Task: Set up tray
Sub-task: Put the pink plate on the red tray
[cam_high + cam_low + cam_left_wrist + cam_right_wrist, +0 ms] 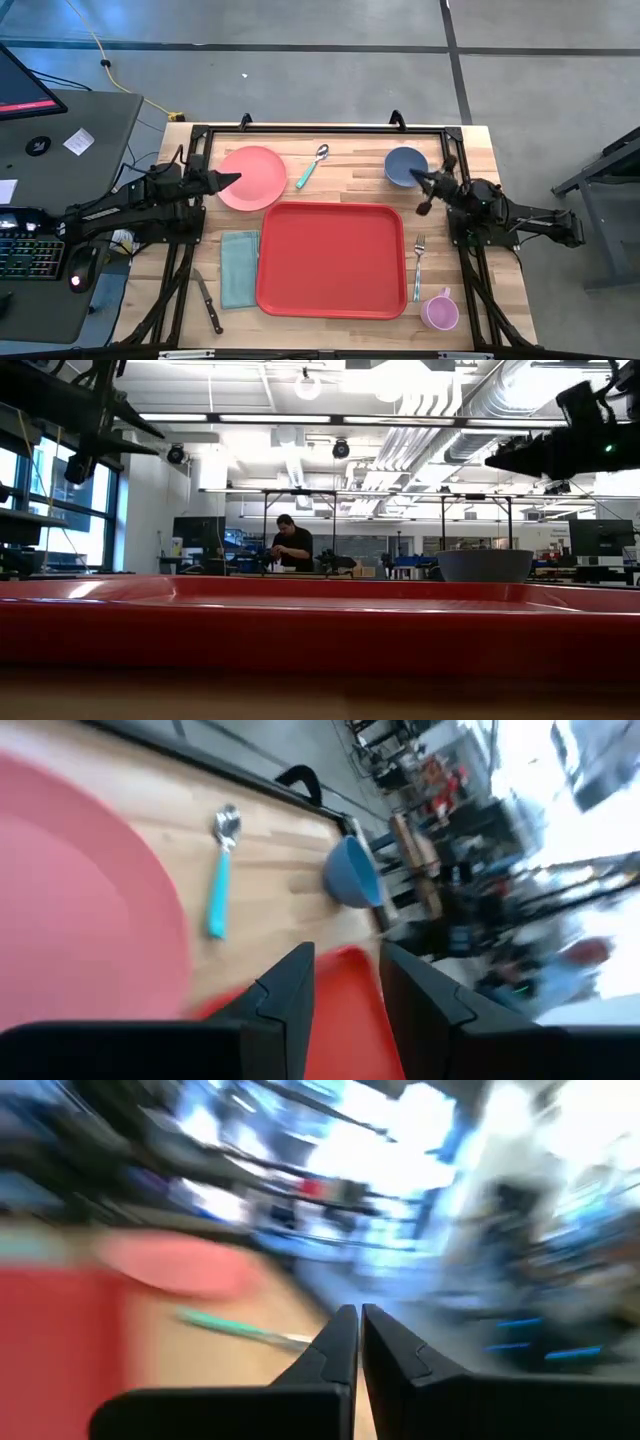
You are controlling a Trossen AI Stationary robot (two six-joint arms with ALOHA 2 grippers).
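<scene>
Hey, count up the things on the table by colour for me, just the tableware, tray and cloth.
Red: 1, the tray
Pink: 2, plate and mug
Blue: 1, bowl
Teal: 2, napkin, spoon handle
Silver: 1, fork
Dark: 1, knife
Total: 8

high: straight down | low: table-level, close in front of tray (320, 625) | wrists: forward

The tray (332, 258) lies bare, ringed closely by tableware.
</scene>
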